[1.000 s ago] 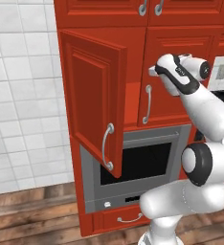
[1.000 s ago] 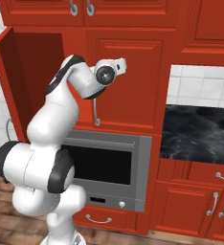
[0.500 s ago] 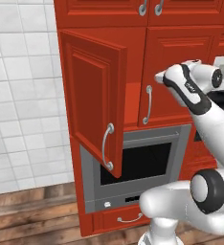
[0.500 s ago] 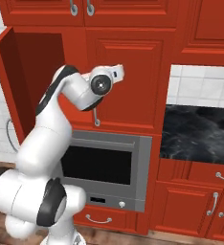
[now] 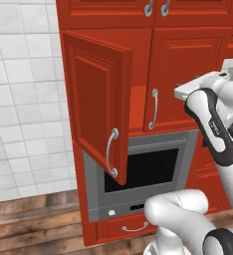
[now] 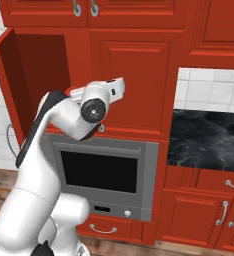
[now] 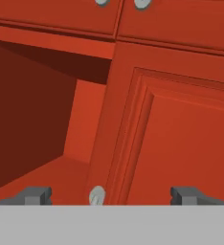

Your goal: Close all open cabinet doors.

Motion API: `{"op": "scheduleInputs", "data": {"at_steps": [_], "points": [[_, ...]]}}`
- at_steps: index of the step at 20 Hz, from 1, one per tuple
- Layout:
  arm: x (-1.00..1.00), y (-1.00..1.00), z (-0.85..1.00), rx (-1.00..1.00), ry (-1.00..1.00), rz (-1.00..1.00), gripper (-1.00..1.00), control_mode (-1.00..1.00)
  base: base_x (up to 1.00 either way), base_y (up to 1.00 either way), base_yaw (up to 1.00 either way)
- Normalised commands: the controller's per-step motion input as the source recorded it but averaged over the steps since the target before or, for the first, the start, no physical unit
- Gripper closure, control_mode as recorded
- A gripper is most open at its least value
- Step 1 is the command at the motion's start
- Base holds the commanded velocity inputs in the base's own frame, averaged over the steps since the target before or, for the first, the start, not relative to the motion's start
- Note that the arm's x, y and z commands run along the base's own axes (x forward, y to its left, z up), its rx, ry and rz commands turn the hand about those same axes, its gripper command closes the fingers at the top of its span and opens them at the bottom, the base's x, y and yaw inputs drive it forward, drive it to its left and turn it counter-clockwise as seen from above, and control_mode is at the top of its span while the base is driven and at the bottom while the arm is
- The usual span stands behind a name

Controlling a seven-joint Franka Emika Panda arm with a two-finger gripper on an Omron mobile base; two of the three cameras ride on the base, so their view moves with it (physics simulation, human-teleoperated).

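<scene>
Hand view: gripper point(image 7: 106, 195) wide open, fingertips point(image 7: 35, 195) far apart, nothing held, facing the shut door point(image 7: 181, 139) and its handle point(image 7: 96, 195). Left base view: open door point(image 5: 96, 107) stands swung out left of the shut door point(image 5: 180, 74), above the oven point(image 5: 141, 172), apart from the gripper.

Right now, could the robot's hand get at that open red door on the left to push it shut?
Probably yes. The hand is open and holds nothing, and nothing stands between it and the open door, which hangs off to its left.
</scene>
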Motion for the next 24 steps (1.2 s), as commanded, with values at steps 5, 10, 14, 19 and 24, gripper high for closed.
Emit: {"op": "scheduleInputs", "data": {"at_steps": [5, 10, 14, 19, 24], "points": [[-0.85, 0.00, 0.43, -0.08, 0.15, -0.01, -1.00, -1.00, 0.00, 0.00, 0.00], [-0.58, 0.04, 0.42, -0.18, 0.31, -0.07, -1.00, -1.00, 0.00, 0.00, 0.00], [-0.59, 0.01, 0.13, -0.23, 0.31, -0.14, -1.00, -1.00, 0.00, 0.00, 0.00], [-0.72, 0.00, -0.01, -0.28, 0.05, -0.08, -1.00, -1.00, 0.00, 0.00, 0.00], [-0.77, 0.07, -0.08, -0.29, -0.07, -0.01, -1.00, -1.00, 0.00, 0.00, 0.00]]}}
